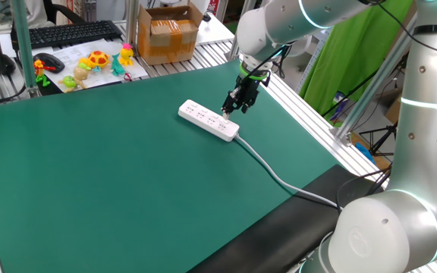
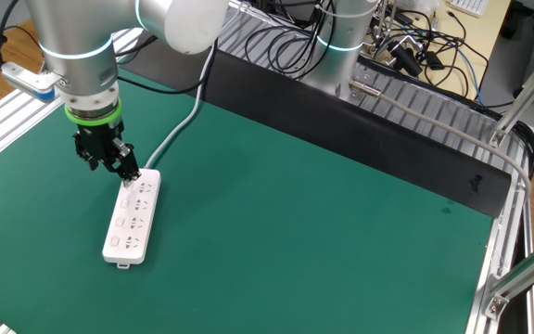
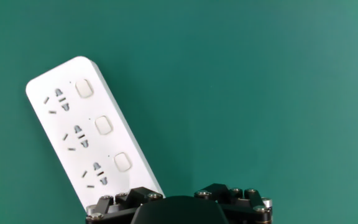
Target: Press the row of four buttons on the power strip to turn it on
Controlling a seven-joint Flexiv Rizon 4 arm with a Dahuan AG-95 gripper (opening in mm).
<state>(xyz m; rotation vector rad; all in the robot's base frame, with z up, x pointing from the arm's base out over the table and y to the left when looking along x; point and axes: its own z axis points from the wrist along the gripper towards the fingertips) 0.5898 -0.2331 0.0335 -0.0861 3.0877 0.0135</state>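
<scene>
The white power strip point(image 1: 207, 119) point(image 2: 133, 215) point(image 3: 73, 134) lies flat on the green mat, and its cable point(image 1: 279, 180) point(image 2: 176, 133) trails off toward the robot's base. In the hand view three square white buttons point(image 3: 104, 125) run along the strip beside the sockets. The end nearest the cable is hidden under my hand, so the fourth button is out of sight. My gripper point(image 1: 234, 108) point(image 2: 109, 167) hangs over that cable end, open and holding nothing. One fingertip point(image 2: 130, 174) is right at the strip's top face. Only the gripper's black body point(image 3: 179, 208) shows in the hand view.
Beyond the mat's far edge are a cardboard box point(image 1: 169, 34), small toys point(image 1: 97, 62), a keyboard point(image 1: 67, 34) and a mouse point(image 1: 48, 62). Aluminium rails point(image 1: 309, 114) border the mat. Loose cables point(image 2: 415, 46) lie behind the robot's base.
</scene>
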